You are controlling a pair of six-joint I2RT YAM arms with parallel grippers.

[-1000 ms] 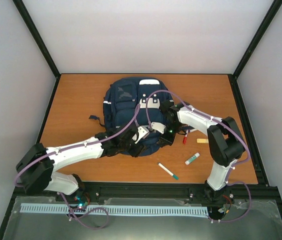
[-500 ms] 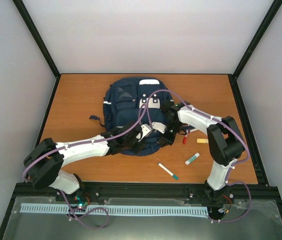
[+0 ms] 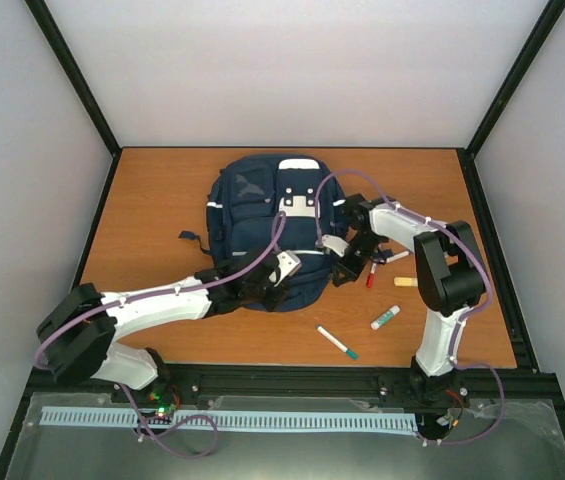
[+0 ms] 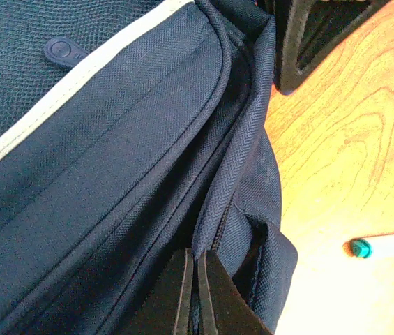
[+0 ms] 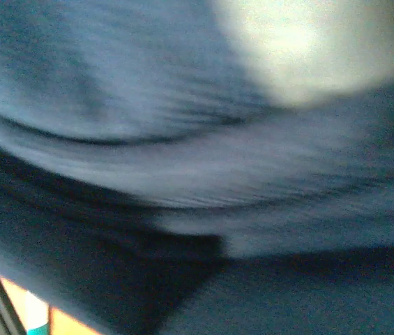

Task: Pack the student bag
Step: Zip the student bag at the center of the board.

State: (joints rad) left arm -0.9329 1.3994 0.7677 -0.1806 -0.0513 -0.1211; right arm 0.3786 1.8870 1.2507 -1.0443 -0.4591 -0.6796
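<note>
The student bag [image 3: 262, 220], a navy backpack with white stripes, lies flat in the middle of the wooden table. My left gripper [image 3: 287, 268] is at its near right edge. In the left wrist view the left gripper [image 4: 198, 262] is shut, pinching the navy fabric edge beside the zipper [image 4: 235, 209] of the student bag [image 4: 113, 139]. My right gripper [image 3: 340, 262] sits against the bag's right side. The right wrist view is blurred and filled with the bag's fabric [image 5: 183, 160]; the jaws look shut in a fold of it.
To the right of the bag lie a white pen with a teal cap [image 3: 337, 342] [image 4: 385, 246], a white and green stick [image 3: 386, 318], a red marker [image 3: 371, 275], a tan eraser [image 3: 405, 282] and another pen [image 3: 394, 257]. A black part of the right arm [image 4: 308, 35] stands close by.
My left gripper has stayed almost in place at the bag's near edge and closed on the fabric by the zipper. The right gripper has shifted a little up and right at the bag's side.
</note>
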